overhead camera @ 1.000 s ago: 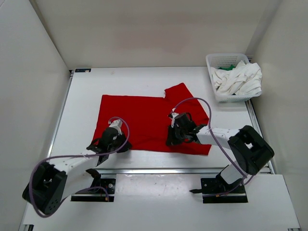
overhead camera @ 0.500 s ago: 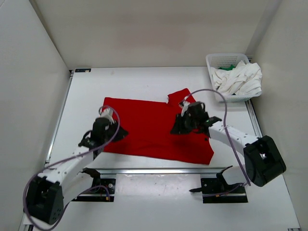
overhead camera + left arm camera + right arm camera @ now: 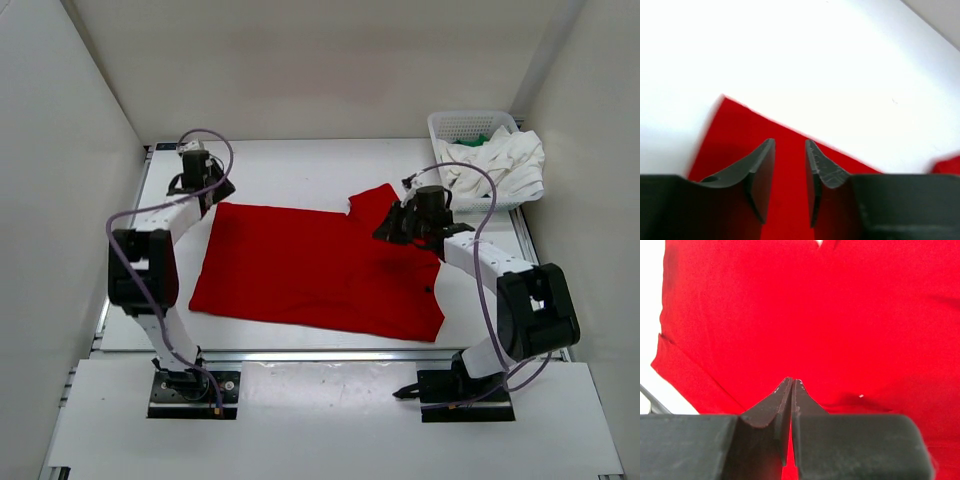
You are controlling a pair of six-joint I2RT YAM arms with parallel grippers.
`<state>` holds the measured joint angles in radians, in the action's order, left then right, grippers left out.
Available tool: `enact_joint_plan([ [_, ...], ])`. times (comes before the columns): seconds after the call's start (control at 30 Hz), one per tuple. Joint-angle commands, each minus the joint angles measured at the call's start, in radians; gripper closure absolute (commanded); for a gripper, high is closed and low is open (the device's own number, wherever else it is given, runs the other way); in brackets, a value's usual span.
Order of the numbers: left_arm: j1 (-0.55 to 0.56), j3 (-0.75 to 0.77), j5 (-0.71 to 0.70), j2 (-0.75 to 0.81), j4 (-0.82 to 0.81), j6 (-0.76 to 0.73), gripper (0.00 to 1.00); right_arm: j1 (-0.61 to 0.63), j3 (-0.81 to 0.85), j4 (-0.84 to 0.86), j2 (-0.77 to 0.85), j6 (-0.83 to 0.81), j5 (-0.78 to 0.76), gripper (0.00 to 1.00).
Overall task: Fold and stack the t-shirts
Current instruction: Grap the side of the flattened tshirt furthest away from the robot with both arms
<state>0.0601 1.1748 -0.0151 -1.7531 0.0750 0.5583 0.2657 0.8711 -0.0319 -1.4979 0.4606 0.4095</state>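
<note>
The red t-shirt (image 3: pixel 310 265) lies spread flat across the middle of the table. My left gripper (image 3: pixel 208 190) hovers over its far left corner, open, with only the red cloth (image 3: pixel 790 200) below showing through the gap. Over the shirt's far right part, near the sleeve (image 3: pixel 375 200), my right gripper (image 3: pixel 390 228) is shut. In the right wrist view its tips (image 3: pixel 791 381) meet just above the red cloth (image 3: pixel 805 315), with no cloth visible between them. The white t-shirt (image 3: pixel 500 165) is heaped in the basket, and a bit of green t-shirt (image 3: pixel 481 140) shows behind it.
The white mesh basket (image 3: pixel 462 124) stands at the far right corner of the table, the white cloth spilling over its rim. Walls close the table in at the left, back and right. A metal rail (image 3: pixel 330 355) runs along the near edge.
My left arm swung from the shirt's near left corner to its far left corner and its jaws opened. My right gripper moved from the shirt's near middle to its far right part.
</note>
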Motion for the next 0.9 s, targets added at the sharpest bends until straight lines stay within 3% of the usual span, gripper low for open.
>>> enact_joint_plan([
  [0.0, -0.025, 0.201, -0.075, -0.086, 0.169, -0.121, 0.57, 0.036, -0.032, 0.081, 0.057, 0.003, 0.002, 0.97],
  [0.27, -0.039, 0.433, -0.12, -0.328, 0.374, -0.262, 0.55, 0.032, -0.104, 0.093, 0.111, -0.003, 0.032, 0.96],
  [0.87, -0.051, 0.459, -0.158, -0.398, 0.394, -0.285, 0.5, 0.052, -0.123, 0.116, 0.094, 0.0, 0.077, 0.97],
])
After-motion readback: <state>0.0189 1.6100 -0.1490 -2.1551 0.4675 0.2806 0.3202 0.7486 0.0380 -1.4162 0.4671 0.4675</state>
